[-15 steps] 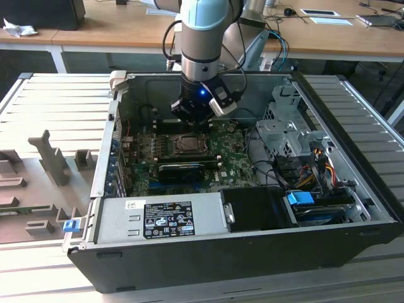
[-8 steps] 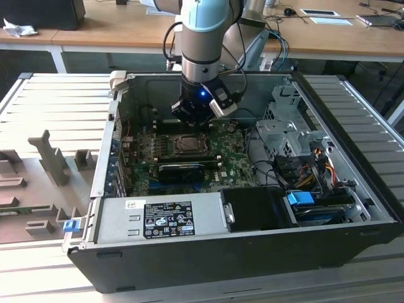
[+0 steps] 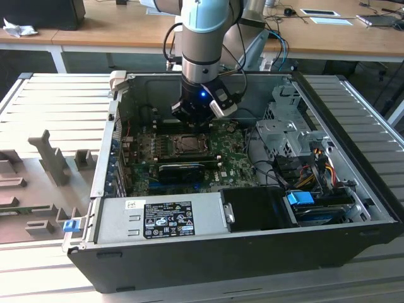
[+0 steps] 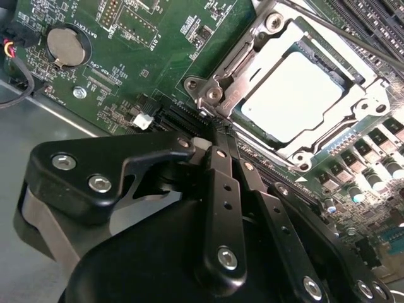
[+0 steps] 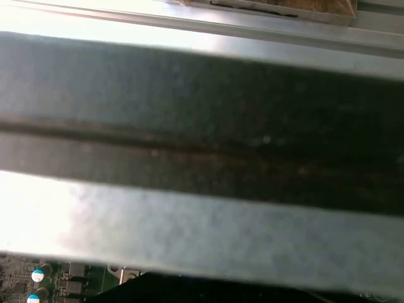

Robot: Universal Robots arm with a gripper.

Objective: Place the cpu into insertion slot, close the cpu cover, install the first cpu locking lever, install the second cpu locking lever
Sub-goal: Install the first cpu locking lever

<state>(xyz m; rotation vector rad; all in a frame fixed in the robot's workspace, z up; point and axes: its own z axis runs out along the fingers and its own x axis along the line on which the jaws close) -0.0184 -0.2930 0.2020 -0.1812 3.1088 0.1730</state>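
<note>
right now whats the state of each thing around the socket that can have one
cpu: seated flat in the insertion slot
cpu cover: closed down over the cpu, chip showing through its window
pincer: shut, tips at the cover's corner, holding nothing
computer case: side open, motherboard exposed
coin battery: seated in its holder
</note>
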